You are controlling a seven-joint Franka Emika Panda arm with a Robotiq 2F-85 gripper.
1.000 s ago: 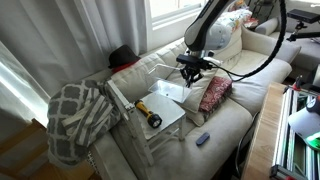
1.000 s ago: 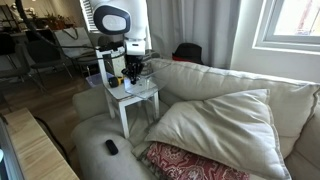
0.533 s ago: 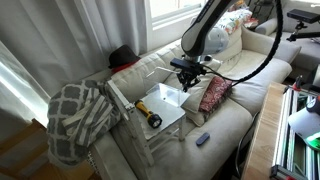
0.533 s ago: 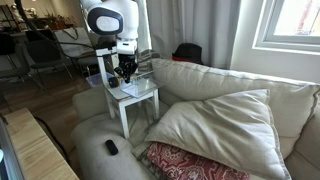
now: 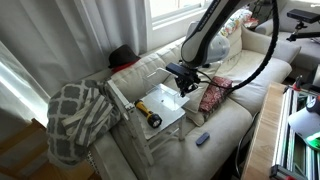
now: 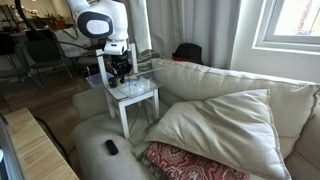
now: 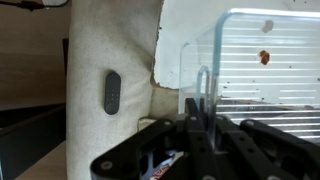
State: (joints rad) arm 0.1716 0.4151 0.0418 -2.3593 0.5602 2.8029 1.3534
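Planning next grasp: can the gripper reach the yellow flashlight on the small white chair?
Probably yes, once the bin is set down. The flashlight lies uncovered on the small white chair, and the gripper hangs over the same seat, with the clear plastic bin it holds between them. Jaws are closed on the bin's wall, so they'd need opening.

Single arm (image 5: 212, 30) enters from upper right in an exterior view, elbow bent, forearm sloping down and to the left toward the wrist (image 5: 193, 58). The gripper (image 5: 185, 85) hangs under the wrist, pointing down w/ a slight tilt. In an exterior view from the opposite side, the white wrist (image 6: 97, 25) sits on top, approx. vertical, w/ the gripper (image 6: 118, 76) pointing straight down below it. Wrist view: gripper (image 7: 196, 105) comes in from the bottom edge, its black body filling the lower frame. Both fingers (image 7: 190, 125) are closed on the thin wall of a clear plastic bin, w/ a small gap btwn them, i.e. jaws nearly closed.
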